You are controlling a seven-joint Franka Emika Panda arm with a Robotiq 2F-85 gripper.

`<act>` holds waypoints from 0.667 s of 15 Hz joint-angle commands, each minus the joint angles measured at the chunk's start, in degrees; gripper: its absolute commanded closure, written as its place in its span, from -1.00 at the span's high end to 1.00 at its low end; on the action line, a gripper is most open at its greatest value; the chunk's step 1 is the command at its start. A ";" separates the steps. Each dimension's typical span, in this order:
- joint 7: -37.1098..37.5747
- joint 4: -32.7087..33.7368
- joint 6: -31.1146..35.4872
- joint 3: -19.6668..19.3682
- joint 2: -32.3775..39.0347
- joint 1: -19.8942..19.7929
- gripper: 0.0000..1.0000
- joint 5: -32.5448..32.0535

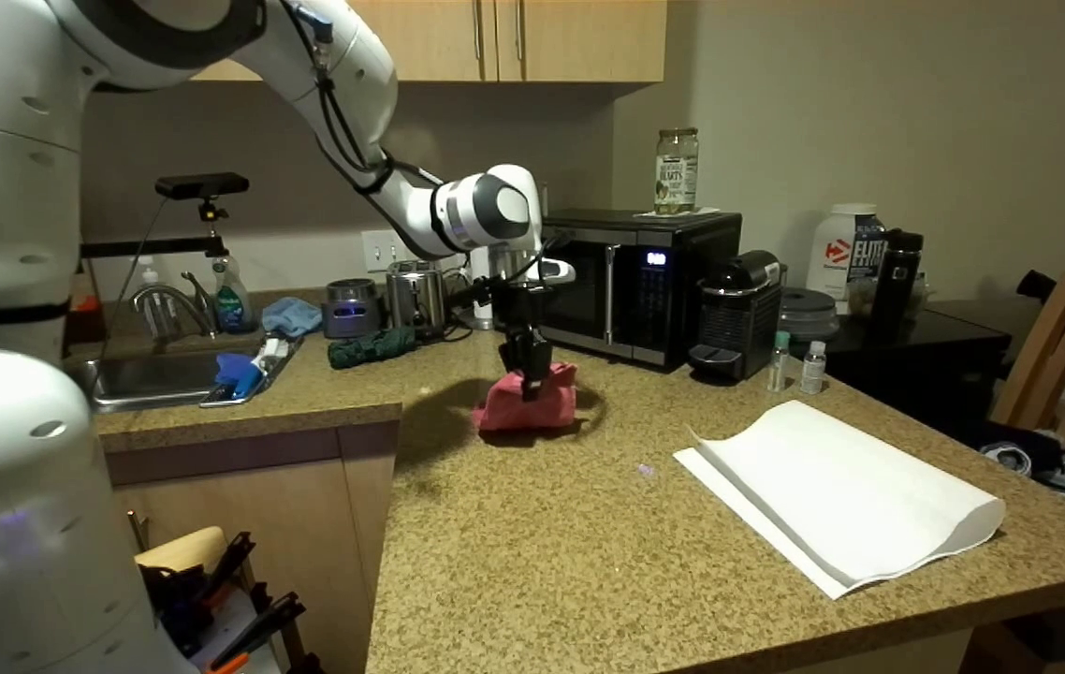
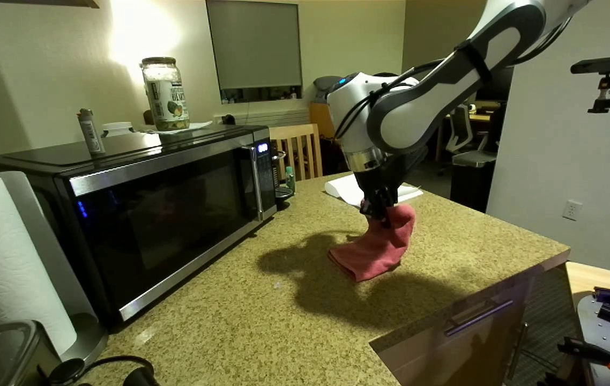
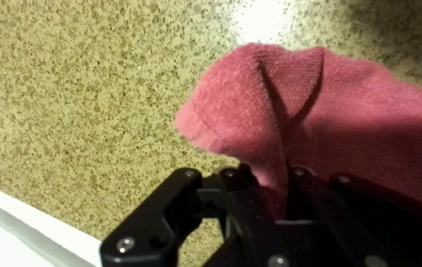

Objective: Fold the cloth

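The pink-red cloth (image 1: 547,404) is bunched up on the speckled counter and also shows in an exterior view (image 2: 373,256). My gripper (image 1: 531,382) points down and is shut on the cloth's raised upper part; it also shows in an exterior view (image 2: 382,213). The lower part of the cloth spreads on the counter toward the microwave side. In the wrist view, the cloth (image 3: 233,100) rises between the two black fingers of the gripper (image 3: 268,176). A rounded flap hangs over on the left, with creases beside it. The fingertips themselves are partly hidden by cloth.
A black microwave (image 1: 579,281) stands behind the cloth, with a coffee machine (image 1: 736,318) and two small bottles (image 1: 811,367) beside it. A folded-over white sheet (image 1: 851,487) lies farther along the counter. A green cloth bundle (image 1: 372,347) lies near the sink (image 1: 153,379). A paper towel roll (image 2: 10,262) stands near the microwave.
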 commanded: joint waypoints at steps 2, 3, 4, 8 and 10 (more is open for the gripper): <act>2.78 2.13 -3.32 1.41 1.91 1.92 -0.90 -4.41; 2.84 2.34 -3.50 1.64 2.27 2.26 -0.90 -4.89; 3.07 2.59 -3.68 1.64 2.78 2.60 -0.90 -5.86; 3.77 3.03 -4.41 1.51 4.09 3.70 -0.90 -8.69; 4.30 3.06 -4.68 1.37 4.42 4.06 -0.90 -10.08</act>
